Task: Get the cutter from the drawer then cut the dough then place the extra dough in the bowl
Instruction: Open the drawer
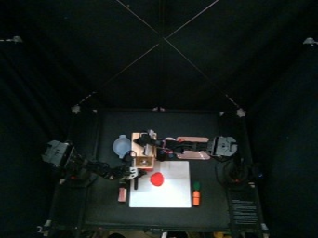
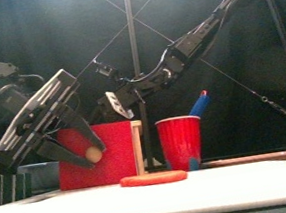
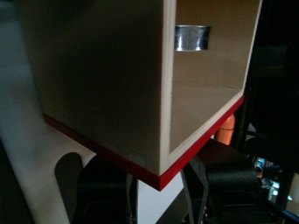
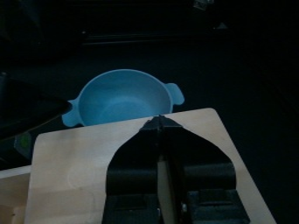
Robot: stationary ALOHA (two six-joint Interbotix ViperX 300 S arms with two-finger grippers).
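Drawer open, cutter in sight: I am looking down the left wrist view at the cutter [image 3: 193, 37], which is sitting at the far end of the drawer [image 3: 208, 96], close to its back wall and well apart from the left gripper [image 3: 146, 199]. That gripper is hanging at the red front [image 2: 97, 158] with its tips tucked under the front's edge, so I cannot tell whether it is clamping anything. The right gripper [image 4: 159, 124] is bearing down over the top of the box [image 4: 93, 166], jaws drawn together and holding nothing, seemingly steadying it. The bowl [image 4: 122, 98] is waiting just beyond the box, and the dough [image 2: 154, 178] is lying flat on the board [image 1: 177, 189] in front of it. I am judging the cutter to be a light, stiff metal ring, slick and apt to skid or tip if squeezed across its round wall. Its wire handle is not showing from here, so I am favouring one side of the rim, one jaw inside and one outside. The dough is looking soft and likely to sag when lifted.
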